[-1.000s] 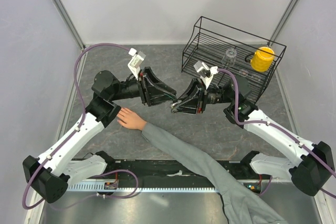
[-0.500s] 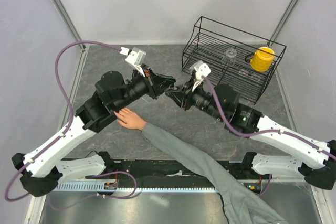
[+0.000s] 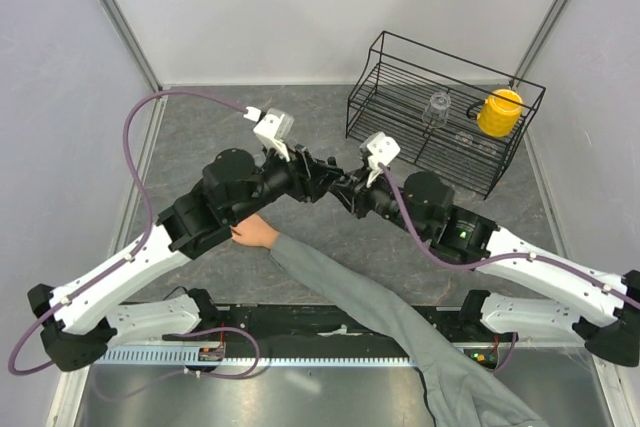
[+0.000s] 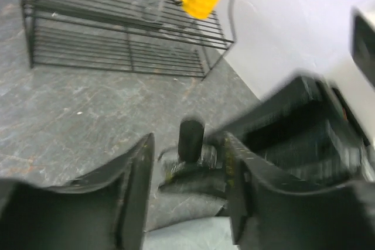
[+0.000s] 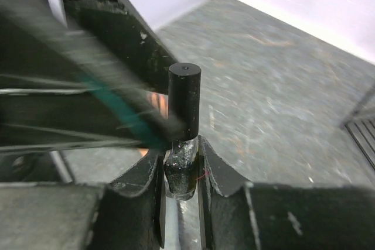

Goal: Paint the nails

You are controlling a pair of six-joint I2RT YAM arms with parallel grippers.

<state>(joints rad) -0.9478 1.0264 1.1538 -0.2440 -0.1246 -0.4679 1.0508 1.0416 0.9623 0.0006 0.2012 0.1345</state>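
A bare hand (image 3: 258, 234) with a long grey sleeve (image 3: 380, 307) lies on the table. Its fingers and the nails are hidden under my left arm. My right gripper (image 5: 180, 153) is shut on a small dark bottle (image 5: 181, 174) with a tall black cap (image 5: 184, 100) standing upright. In the top view the right gripper (image 3: 347, 190) meets my left gripper (image 3: 322, 179) above the table's middle. The left gripper (image 4: 188, 162) is open, and the cap (image 4: 191, 139) stands just beyond its fingertips, touching neither finger.
A black wire rack (image 3: 455, 52) stands at the back right, holding a yellow cup (image 3: 499, 112) and a clear glass (image 3: 437, 107). Grey walls close in the left, back and right sides. The sleeve crosses the near edge between the arm bases.
Both grippers have stayed together over the table's middle. The left arm has turned and now covers the hand's fingers. The left gripper shut briefly and is open again.
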